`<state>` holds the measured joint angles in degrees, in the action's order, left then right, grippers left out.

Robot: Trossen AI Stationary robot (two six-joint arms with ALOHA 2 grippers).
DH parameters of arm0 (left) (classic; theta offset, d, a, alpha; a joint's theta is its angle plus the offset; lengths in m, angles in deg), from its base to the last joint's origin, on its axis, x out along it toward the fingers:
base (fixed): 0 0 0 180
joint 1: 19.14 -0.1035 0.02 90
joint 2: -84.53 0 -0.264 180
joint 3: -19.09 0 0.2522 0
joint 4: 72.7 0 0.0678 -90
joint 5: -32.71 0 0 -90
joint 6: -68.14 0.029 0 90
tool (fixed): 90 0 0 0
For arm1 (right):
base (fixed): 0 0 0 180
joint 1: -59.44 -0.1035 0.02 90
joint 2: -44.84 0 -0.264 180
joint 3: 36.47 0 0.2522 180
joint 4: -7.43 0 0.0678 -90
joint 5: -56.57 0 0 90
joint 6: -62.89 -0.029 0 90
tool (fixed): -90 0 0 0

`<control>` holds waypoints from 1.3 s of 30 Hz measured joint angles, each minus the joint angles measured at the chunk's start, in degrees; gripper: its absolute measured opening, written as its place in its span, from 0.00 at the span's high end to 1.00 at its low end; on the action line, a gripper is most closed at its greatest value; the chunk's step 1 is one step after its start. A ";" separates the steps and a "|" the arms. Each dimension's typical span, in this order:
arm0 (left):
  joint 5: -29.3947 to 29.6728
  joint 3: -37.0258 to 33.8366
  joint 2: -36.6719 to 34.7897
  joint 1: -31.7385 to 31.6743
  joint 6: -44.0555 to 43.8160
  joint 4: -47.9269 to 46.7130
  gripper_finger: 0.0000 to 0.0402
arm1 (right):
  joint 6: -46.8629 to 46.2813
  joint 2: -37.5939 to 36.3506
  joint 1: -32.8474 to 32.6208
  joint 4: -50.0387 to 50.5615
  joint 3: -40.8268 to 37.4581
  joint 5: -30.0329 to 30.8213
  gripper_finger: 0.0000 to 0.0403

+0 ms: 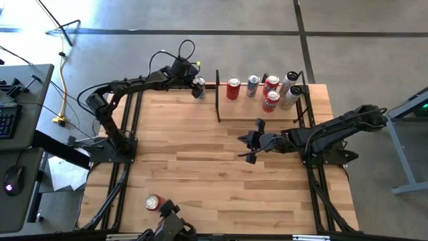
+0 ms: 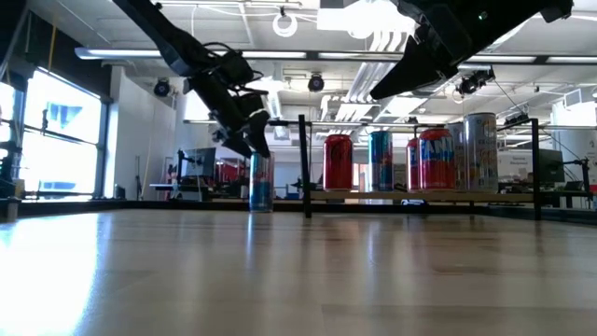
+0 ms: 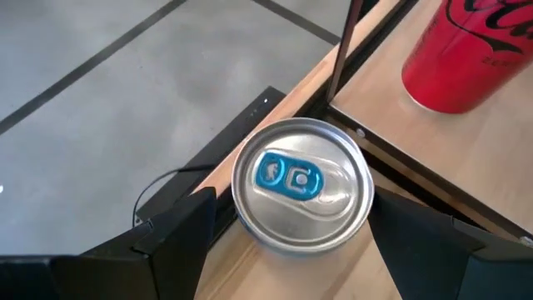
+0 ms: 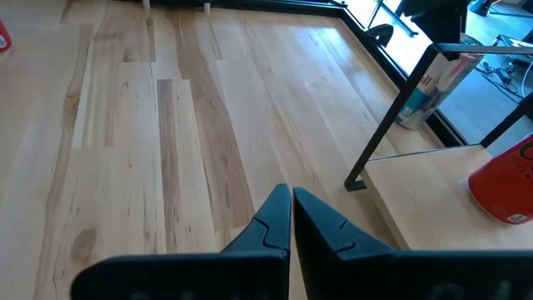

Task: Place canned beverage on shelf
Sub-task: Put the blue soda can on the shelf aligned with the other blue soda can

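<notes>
Left gripper (image 1: 198, 86) at the far edge of the worktop (image 1: 200, 174), just beside the shelf's (image 1: 241, 110) left black bar (image 1: 218, 95). Fingers (image 3: 179, 229) spread wide, one on each side of a silver can with a blue tab (image 3: 301, 185); whether they press on the can cannot be told. In the low view the can stands upright on the worktop, outside the shelf.

On the shelf: a red can (image 1: 233, 88) nearest the bar, then a blue-and-silver can (image 1: 252, 85), with more red and silver cans toward the right end, all upright.

Right gripper (image 1: 252, 142) hangs over the worktop in front of the shelf, fingers pressed together, nothing in them.

A further red can (image 1: 153, 201) stands alone near the worktop's front edge.
</notes>
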<state>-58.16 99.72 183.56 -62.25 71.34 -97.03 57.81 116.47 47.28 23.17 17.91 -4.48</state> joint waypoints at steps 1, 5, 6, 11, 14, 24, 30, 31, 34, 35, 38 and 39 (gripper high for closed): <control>0.06 0.00 0.29 0.00 -0.02 0.57 0.26 | 0.00 0.00 0.00 -0.01 0.00 -0.01 1.00; -0.13 0.03 1.60 0.00 0.02 2.14 0.26 | 0.00 -0.02 0.02 -0.07 0.00 0.00 1.00; -0.13 0.04 2.12 0.00 0.02 2.41 0.26 | 0.00 0.00 0.00 -0.06 0.00 0.00 1.00; -0.18 0.04 4.18 0.00 0.84 3.85 0.27 | -0.02 0.00 0.01 -0.10 0.00 0.00 1.00; -0.33 0.07 4.86 0.00 1.12 4.58 0.32 | -0.02 0.00 0.00 -0.13 0.00 0.00 1.00; -0.31 0.11 5.00 -0.02 2.01 4.61 0.48 | -1.26 0.00 0.00 -0.15 0.00 -0.01 1.00; -0.22 -0.30 3.50 0.25 2.02 1.47 0.48 | -1.77 0.00 0.00 -0.15 0.00 -0.02 1.00; -0.19 -0.77 2.75 0.37 2.06 0.90 0.48 | -1.86 0.00 0.00 -0.15 0.00 -0.02 1.00; -0.09 -2.51 -0.43 0.77 2.62 -2.07 0.48 | -2.57 -0.01 0.00 -0.15 0.00 0.00 1.00; -0.11 -2.98 -1.50 0.95 2.59 -2.85 0.48 | -2.77 0.00 0.00 -0.13 0.00 -0.02 1.00; -0.43 -6.93 -6.22 2.02 2.14 -3.03 0.48 | -4.52 0.18 0.00 -0.17 0.00 0.04 1.00; -0.85 -8.72 -7.72 2.54 2.11 -2.64 0.48 | -5.06 0.55 0.00 -0.35 0.00 0.21 1.00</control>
<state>-59.01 91.00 175.84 -59.71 73.45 -99.66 52.75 117.01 47.28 22.81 17.91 -4.26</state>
